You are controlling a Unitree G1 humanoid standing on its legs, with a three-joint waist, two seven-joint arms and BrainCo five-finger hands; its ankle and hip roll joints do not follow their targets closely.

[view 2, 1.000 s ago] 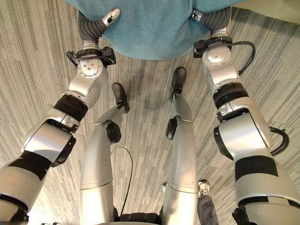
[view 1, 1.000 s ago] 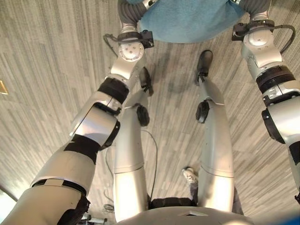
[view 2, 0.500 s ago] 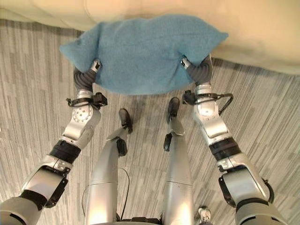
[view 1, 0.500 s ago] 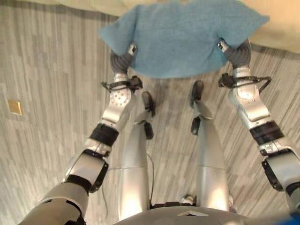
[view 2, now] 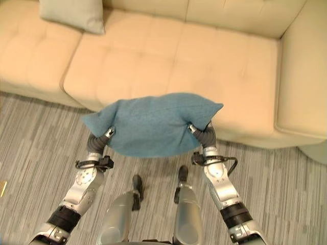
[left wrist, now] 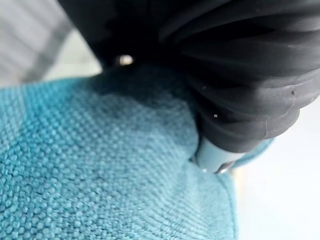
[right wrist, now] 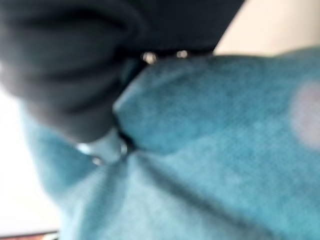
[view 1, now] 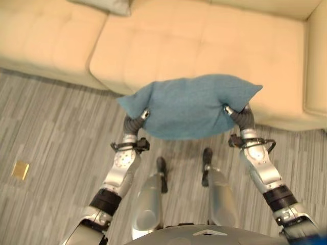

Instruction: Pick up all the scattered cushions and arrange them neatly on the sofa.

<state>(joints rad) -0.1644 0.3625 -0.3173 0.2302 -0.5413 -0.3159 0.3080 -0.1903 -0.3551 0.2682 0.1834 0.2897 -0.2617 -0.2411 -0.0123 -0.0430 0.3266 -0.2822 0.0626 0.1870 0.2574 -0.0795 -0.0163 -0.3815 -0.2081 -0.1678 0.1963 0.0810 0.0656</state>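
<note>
You have the teal-blue, coarse-woven rectangular cushion [view 2: 153, 123] held up between both hands, over the strip of grey striped floor [view 2: 41, 132] at the front edge of the cream tufted sofa [view 2: 168, 56], its far side already overlapping the seat edge as seen from the head camera.

Your left hand [view 2: 104, 137] is at the cushion's left end and your right hand [view 2: 200, 133] at its right end, each with its dark cover pressed into the fabric. A silver finger or thumb lies on top of the cloth at each end, and the wrist views show the weave dimpled under the hands. The rest of the fingers are buried under the cushion, so you cannot tell how far either hand is curled; it looks like a squeeze between the two hands, but that is a guess.

Expect this cushion to be light, soft and compliant. It sags a little between the hands and its corners pinch to points. The rough weave should resist slipping, and nothing about it looks fragile. Holding the two short ends suits it well; keep inward pressure even so it does not fold in the middle.

A pale grey-green square cushion [view 2: 74, 14] lies on the sofa seat at the far left, well apart from this one.
</note>
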